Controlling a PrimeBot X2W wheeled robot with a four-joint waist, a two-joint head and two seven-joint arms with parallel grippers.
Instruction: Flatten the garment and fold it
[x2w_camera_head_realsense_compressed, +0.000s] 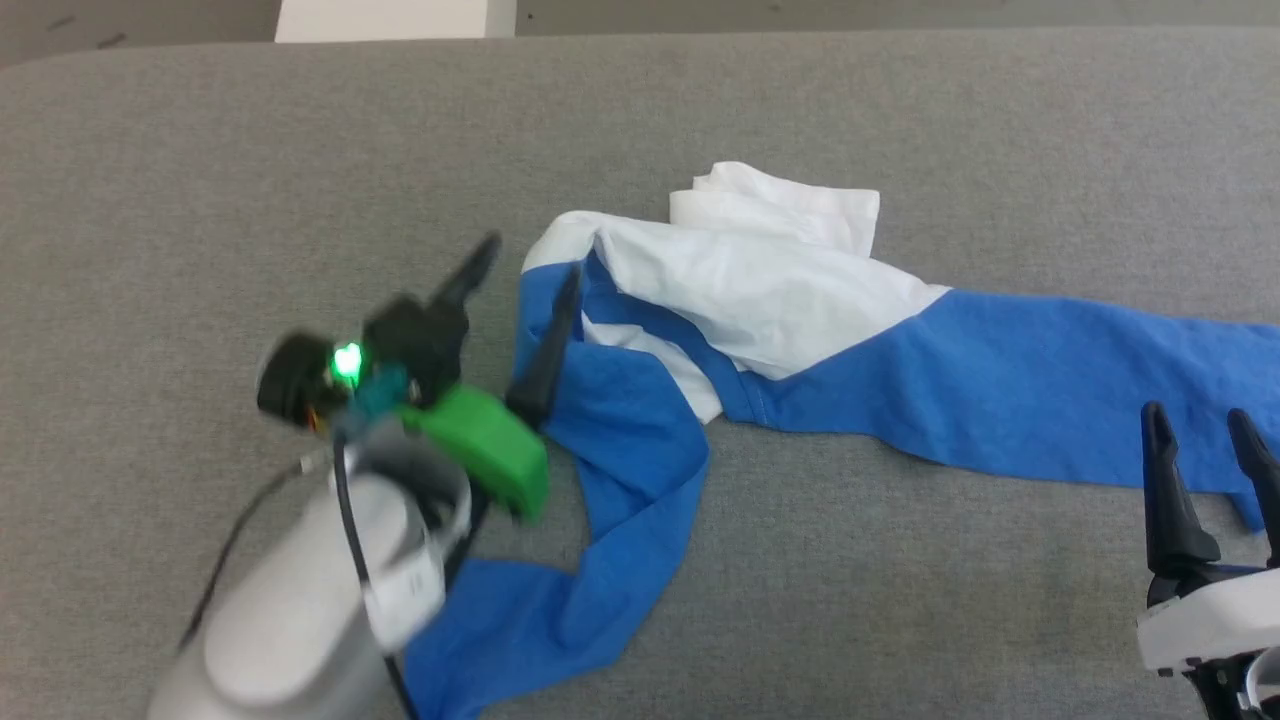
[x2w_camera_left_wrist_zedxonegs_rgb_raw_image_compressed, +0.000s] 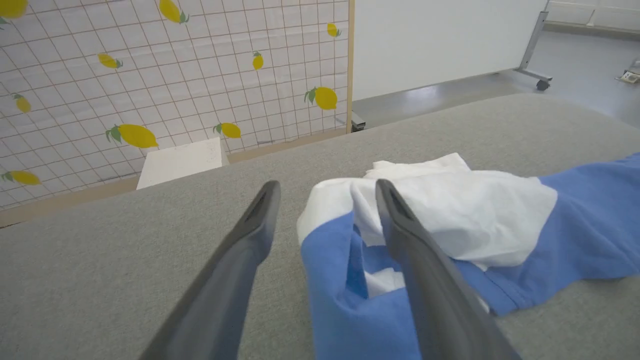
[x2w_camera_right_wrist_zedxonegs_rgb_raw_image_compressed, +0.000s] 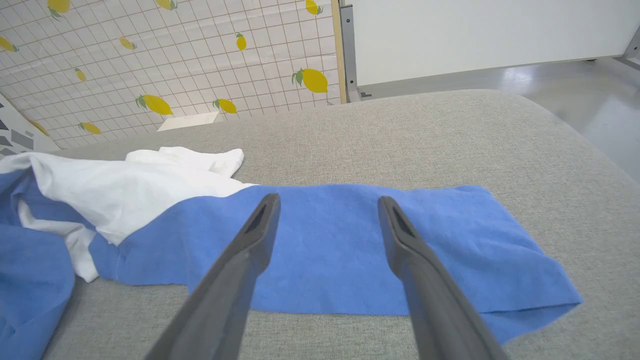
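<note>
Left forearm (x2w_camera_head_realsense_compressed: 290, 600), pale and blurred, crosses the near-left corner of the grey padded surface (x2w_camera_head_realsense_compressed: 250, 150) and leads up to the left gripper (x2w_camera_head_realsense_compressed: 531, 256) (x2w_camera_left_wrist_zedxonegs_rgb_raw_image_compressed: 326, 184). Its jaws stand spread and pinch nothing. One finger is over the blue shoulder fold of the garment (x2w_camera_head_realsense_compressed: 760, 290) (x2w_camera_left_wrist_zedxonegs_rgb_raw_image_compressed: 475, 210); it sits well above the cloth.

The garment lies crumpled across the middle of the surface. Its white body is bunched and doubled toward the far edge. One blue sleeve (x2w_camera_head_realsense_compressed: 1050, 400) (x2w_camera_right_wrist_zedxonegs_rgb_raw_image_compressed: 325, 235) is stretched flat toward the right edge, and the other sleeve (x2w_camera_head_realsense_compressed: 620, 480) curls toward the near edge and passes beneath the left forearm. The right gripper (x2w_camera_head_realsense_compressed: 1195, 412) (x2w_camera_right_wrist_zedxonegs_rgb_raw_image_compressed: 328, 198) is at the near-right corner, its jaws likewise spread and empty, with the fingers over the cuff end of the flat sleeve.

Likely hazards:
- **Snagging:** the left finger above the shoulder fold may catch the cloth if the arm moves down. That would drag the fold and undo any flattening.
- **Doubled layers:** the white body is stacked on itself, so a pinch there may take two layers. Spreading would then pull the bundle along whole.
- **Pinned sleeve:** the curled sleeve lies under the forearm and may be pinned or twisted further.
- **Uneven pull:** a pull on the flat sleeve alone would probably slide the whole shirt toward the right edge, since nothing anchors the far side.
</note>
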